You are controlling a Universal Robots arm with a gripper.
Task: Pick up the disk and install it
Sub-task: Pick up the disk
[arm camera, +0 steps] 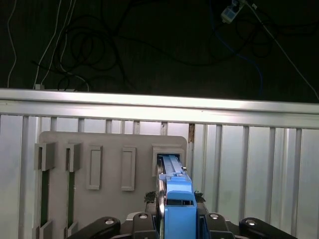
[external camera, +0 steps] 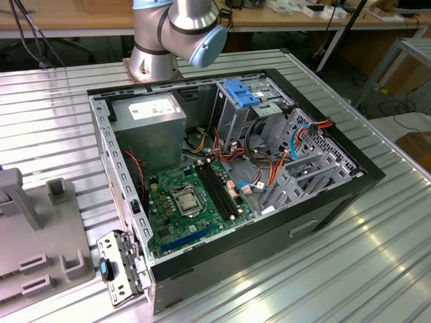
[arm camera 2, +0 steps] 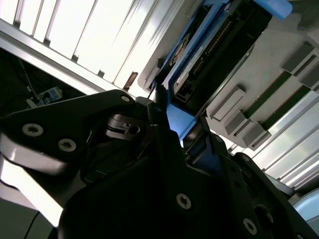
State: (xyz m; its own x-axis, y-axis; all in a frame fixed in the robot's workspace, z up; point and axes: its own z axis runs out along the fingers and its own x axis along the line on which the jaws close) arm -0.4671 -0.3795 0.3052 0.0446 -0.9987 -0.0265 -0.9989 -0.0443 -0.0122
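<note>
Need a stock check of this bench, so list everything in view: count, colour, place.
disk: one, grey metal in a blue frame, upright at a holder slot
holder: one, grey, slotted, on the table
computer case: one, black, open, mid-table in the exterior view
circuit board: one, green, on the case floor
power supply: one, grey, case corner nearest the arm
drive bay: one, grey, inside the case, blue bracket on top
cables: several, orange, red and blue, inside the case
table: one, silver, ribbed
arm: one, silver and pale blue, behind the case
gripper: one, black, fingers shut on the disk's blue frame
</note>
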